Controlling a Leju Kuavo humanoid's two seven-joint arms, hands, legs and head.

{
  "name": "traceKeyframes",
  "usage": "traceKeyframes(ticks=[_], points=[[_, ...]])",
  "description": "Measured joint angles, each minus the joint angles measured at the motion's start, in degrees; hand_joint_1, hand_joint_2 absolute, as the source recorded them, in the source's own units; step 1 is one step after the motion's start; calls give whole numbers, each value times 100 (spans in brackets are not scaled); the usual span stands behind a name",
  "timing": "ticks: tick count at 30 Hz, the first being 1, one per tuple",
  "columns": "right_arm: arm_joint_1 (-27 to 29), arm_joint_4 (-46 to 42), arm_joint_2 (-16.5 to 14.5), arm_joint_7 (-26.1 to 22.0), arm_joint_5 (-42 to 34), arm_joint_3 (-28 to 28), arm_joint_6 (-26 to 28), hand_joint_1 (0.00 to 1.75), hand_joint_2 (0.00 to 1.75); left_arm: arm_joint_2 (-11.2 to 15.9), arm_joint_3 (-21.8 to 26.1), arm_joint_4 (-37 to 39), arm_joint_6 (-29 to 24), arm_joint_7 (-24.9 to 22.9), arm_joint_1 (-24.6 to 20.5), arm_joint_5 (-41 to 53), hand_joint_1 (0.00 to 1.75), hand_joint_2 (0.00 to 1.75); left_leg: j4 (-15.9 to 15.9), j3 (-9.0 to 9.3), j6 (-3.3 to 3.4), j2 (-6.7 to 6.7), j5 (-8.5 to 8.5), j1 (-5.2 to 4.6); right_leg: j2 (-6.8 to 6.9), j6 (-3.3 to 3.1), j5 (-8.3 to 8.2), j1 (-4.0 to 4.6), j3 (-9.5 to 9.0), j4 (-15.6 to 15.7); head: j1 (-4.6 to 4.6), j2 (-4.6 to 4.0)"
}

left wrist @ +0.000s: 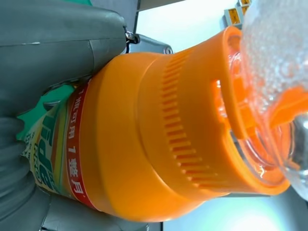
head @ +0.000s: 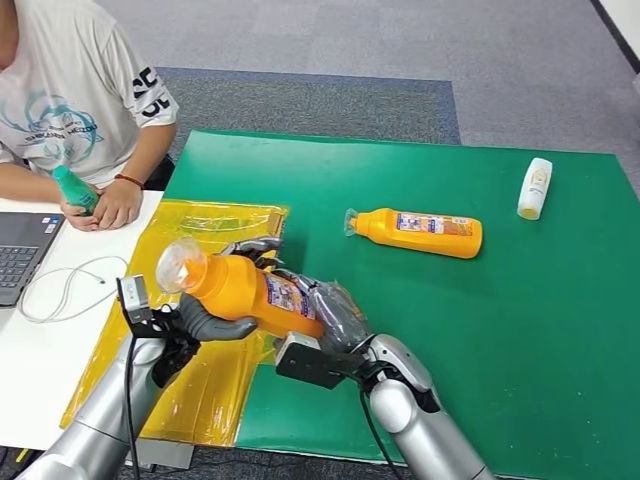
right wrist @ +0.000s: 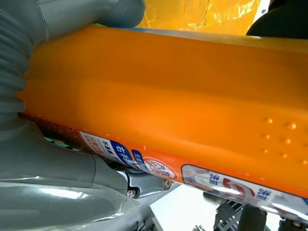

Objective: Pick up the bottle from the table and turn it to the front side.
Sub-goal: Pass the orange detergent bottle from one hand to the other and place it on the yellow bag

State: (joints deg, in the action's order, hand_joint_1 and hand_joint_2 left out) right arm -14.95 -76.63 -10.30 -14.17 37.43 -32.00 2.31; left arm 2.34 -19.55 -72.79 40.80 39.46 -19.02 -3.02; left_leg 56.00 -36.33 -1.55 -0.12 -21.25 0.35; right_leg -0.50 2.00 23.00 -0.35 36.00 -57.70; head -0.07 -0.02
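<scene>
An orange bottle (head: 241, 287) with a clear cap (head: 178, 265) hangs tilted above the table, cap end up and toward the left. My left hand (head: 207, 322) grips it near the neck, thumb across the front and fingers behind. My right hand (head: 336, 318) holds the bottom end. In the left wrist view the orange bottle (left wrist: 145, 134) and its label lie against my left hand (left wrist: 54, 48). The right wrist view has the orange bottle (right wrist: 174, 96) lying across my right hand (right wrist: 47, 159), with a printed label strip along one side.
A second orange bottle (head: 419, 232) lies on the green mat (head: 453, 350), and a small white bottle (head: 534, 187) lies at the far right. A yellow plastic sheet (head: 204, 390) is under my hands. A person (head: 68, 90) sits at the left with a teal bottle (head: 75, 190), a laptop (head: 19, 255) and a cable (head: 68, 290).
</scene>
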Motion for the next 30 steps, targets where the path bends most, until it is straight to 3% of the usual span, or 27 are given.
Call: traceKeyframes(ticks=[8, 9, 12, 13, 30], points=[[3, 0, -10, 9, 59, -7, 11, 170, 175, -45, 33, 21, -28, -1, 3, 3, 175, 175, 0, -1, 0, 0, 0, 0, 0, 0, 0, 0, 0, 0, 0, 0], [4, 0, -10, 8, 48, -6, 10, 135, 175, -46, 34, 21, -32, -1, 5, 6, 175, 175, 0, -1, 0, 0, 0, 0, 0, 0, 0, 0, 0, 0, 0, 1], [6, 0, -11, -3, -19, 0, -8, 9, 175, -48, 36, 21, -39, 0, 10, 17, 175, 175, 0, -1, 0, 0, 0, 0, 0, 0, 0, 0, 0, 0, 0, 1], [6, 0, -14, -19, -61, 2, -27, 0, 175, -49, 34, 21, -41, 0, 13, 34, 175, 175, 0, -1, 0, 0, 0, 0, 0, 0, 0, 0, 0, 0, 0, 1], [7, 261, -34, -287, -1132, 220, -531, 0, 175, -43, -67, -72, -432, 12, 160, 616, 175, 175, 0, -1, 0, 0, 0, 0, 0, 0, 0, 0, 2, 0, 0, -1]])
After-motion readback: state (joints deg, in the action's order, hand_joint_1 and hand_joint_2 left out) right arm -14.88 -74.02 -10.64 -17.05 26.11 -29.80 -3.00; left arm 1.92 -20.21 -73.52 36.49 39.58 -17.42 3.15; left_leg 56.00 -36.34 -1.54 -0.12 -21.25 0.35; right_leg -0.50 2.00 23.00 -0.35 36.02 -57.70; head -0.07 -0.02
